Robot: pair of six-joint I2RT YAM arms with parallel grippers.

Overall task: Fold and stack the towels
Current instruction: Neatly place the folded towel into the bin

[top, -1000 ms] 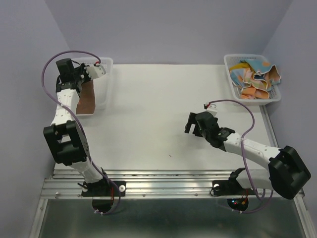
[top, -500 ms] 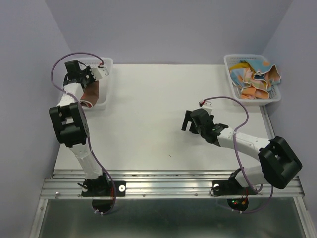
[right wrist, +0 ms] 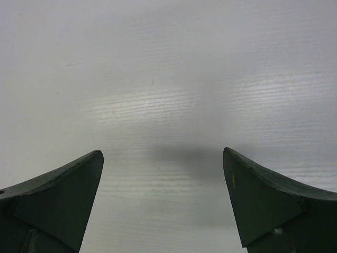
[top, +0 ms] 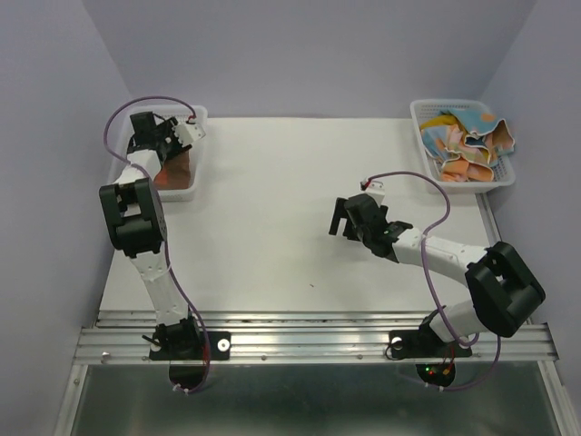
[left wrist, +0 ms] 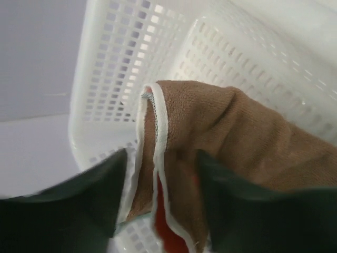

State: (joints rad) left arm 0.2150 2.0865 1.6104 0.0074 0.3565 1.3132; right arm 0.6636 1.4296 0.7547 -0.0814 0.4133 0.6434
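Reaching deeper into the left mesh basket (top: 196, 116) than a second before, had brought the left arm's fingers down lower, with its elbow block moved farther from the near edge. Brought the brown towel (left wrist: 237, 137) down as well: earlier draped over the basket's near side, now lay inside it, with a red-orange patch showing beneath its white hem. Parted the left fingers (left wrist: 117, 176) partway, the towel's folded, hemmed edge filling the gap between them; could not tell whether still pinching the cloth or already letting go. Swung the right arm (top: 436, 259) meanwhile a little leftward over the white surface (top: 272, 200), elbow pulled in from the right edge. Kept the right fingers (right wrist: 87, 176) spread wide, holding nothing, hovering over bare surface with a soft shadow below. Left untouched the heap of other towels (top: 467, 145), orange, blue and patterned, in the right mesh basket (top: 420, 127) at the far-right corner, one towel spilling over its right rim.

Posed the left arm bent at the elbow from base to basket, wrist tipped down into it, purple cable (top: 154, 100) looping above. Stretched the right arm low and diagonal from its base toward the middle, fingers pointing to the far left.
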